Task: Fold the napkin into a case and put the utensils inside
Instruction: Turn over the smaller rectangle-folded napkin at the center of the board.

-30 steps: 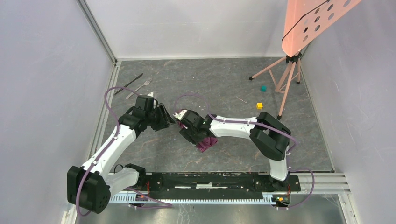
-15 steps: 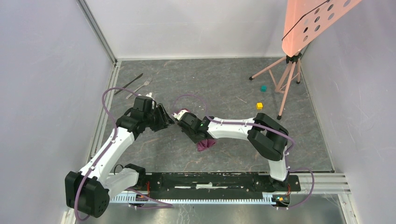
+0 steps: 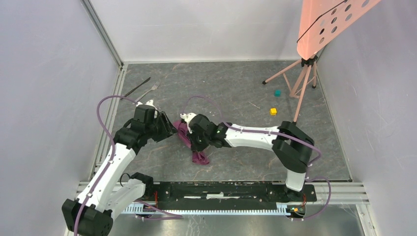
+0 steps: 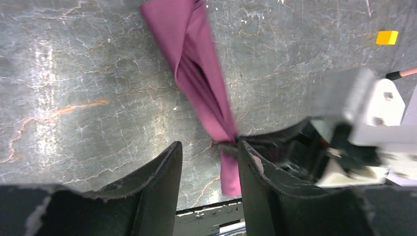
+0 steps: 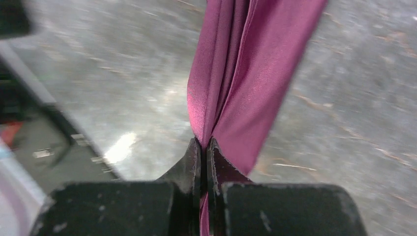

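The plum-purple napkin (image 3: 198,157) is bunched into a long twisted strip (image 4: 196,73) and is not folded. My right gripper (image 5: 204,142) is shut on it partway along, and the rest trails down to the floor. My left gripper (image 4: 209,146) is open just left of that pinch, and the cloth's loose tail hangs beside its right finger (image 4: 251,162) without being held. In the top view the two grippers, left (image 3: 168,129) and right (image 3: 187,135), nearly meet at mid-table. The fork (image 3: 147,92) and the dark knife (image 3: 136,86) lie together at the far left.
A yellow cube (image 3: 273,111) and a teal cube (image 3: 278,93) sit at the far right, near a tripod (image 3: 300,83) carrying an orange perforated board (image 3: 329,24). Grey walls enclose the table on three sides. A black rail (image 3: 221,189) runs along the near edge.
My right gripper has shut on the napkin and drawn it left, pulling the crumpled heap out into a long strip. My left arm has shifted slightly left and nearer, its gripper still open.
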Controlling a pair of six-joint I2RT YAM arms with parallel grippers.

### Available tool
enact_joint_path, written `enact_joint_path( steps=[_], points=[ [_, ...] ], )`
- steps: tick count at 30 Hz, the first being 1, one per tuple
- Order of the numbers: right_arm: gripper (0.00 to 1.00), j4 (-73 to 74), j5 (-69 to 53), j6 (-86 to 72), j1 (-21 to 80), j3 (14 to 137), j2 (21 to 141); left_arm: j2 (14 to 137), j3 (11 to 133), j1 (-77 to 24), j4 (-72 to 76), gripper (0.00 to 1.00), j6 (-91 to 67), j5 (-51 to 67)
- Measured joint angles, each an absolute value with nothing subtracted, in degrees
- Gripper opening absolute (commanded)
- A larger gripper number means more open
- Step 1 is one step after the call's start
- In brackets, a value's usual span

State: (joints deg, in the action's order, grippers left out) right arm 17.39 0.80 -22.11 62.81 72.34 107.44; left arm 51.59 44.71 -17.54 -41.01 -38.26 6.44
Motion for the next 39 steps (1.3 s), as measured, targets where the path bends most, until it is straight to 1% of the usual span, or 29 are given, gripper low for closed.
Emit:
enact_joint_path(
  steps=[3,6,8,11,15,17,19,21,22,26,28,29,30,32,35,37,39],
  points=[
    [0.00,8.36,-7.35,-28.16,62.13,67.18,102.76,49.06,46.00,-17.54,-43.22,0.53,-38.26,4.97],
    [0.00,-6.98,-16.75,-37.89,61.08,58.26,99.15,47.05,47.55,-17.54,-44.99,0.53,-38.26,4.34],
    [0.00,-16.25,-21.06,-43.40,60.25,53.34,99.35,46.26,48.64,-17.54,-45.82,0.54,-38.26,4.21],
    [0.00,-32.16,-27.27,-53.08,58.67,46.96,103.31,45.91,49.56,-17.54,-46.54,0.54,-38.26,4.05],
    [0.00,-50.15,-32.05,-63.09,57.06,42.09,111.55,46.39,49.76,-17.54,-47.18,0.54,-38.24,4.03],
    [0.00,-57.01,-33.65,-66.54,56.10,39.79,114.15,46.92,49.76,-17.54,-47.48,0.54,-38.26,4.05],
    [0.00,-60.69,-34.83,-67.77,55.05,37.85,114.67,47.46,49.76,-17.54,-47.57,0.54,-38.24,4.05],
    [0.04,-62.72,-35.97,-67.68,53.67,36.51,114.67,48.07,49.76,-17.54,-47.53,0.54,-38.26,4.23],
    [0.10,-62.96,-36.32,-67.29,52.88,36.10,114.65,48.47,49.76,-17.54,-47.42,0.54,-38.24,4.58],
    [0.27,-60.77,-38.06,-63.22,49.08,35.09,114.19,51.05,49.28,-17.54,-45.36,0.54,-38.26,6.59],
    [0.43,-56.90,-38.61,-59.53,47.09,34.94,112.99,53.15,48.31,-17.54,-43.38,0.54,-38.26,8.25],
    [0.53,-51.68,-38.48,-55.35,45.71,35.18,111.28,54.24,47.86,-17.54,-42.57,0.54,-38.26,8.99],
    [0.56,-46.24,-37.56,-51.55,44.91,35.75,109.54,55.92,47.16,-17.54,-41.41,0.54,-38.26,9.63],
    [0.59,-34.09,-34.81,-42.98,43.68,38.52,105.23,58.52,46.19,-17.54,-39.94,0.54,-38.26,10.59],
    [0.58,-17.78,-27.27,-30.61,44.18,44.31,97.38,62.46,45.28,-17.50,-37.12,0.53,-38.28,12.23],
    [0.55,-10.52,-22.59,-24.73,45.67,46.46,92.05,65.10,45.17,-17.47,-34.98,0.53,-38.28,12.99],
    [0.46,-6.50,-20.01,-21.32,48.03,47.55,88.95,68.16,45.15,-17.47,-32.27,0.52,-38.30,13.80]
  ],
)
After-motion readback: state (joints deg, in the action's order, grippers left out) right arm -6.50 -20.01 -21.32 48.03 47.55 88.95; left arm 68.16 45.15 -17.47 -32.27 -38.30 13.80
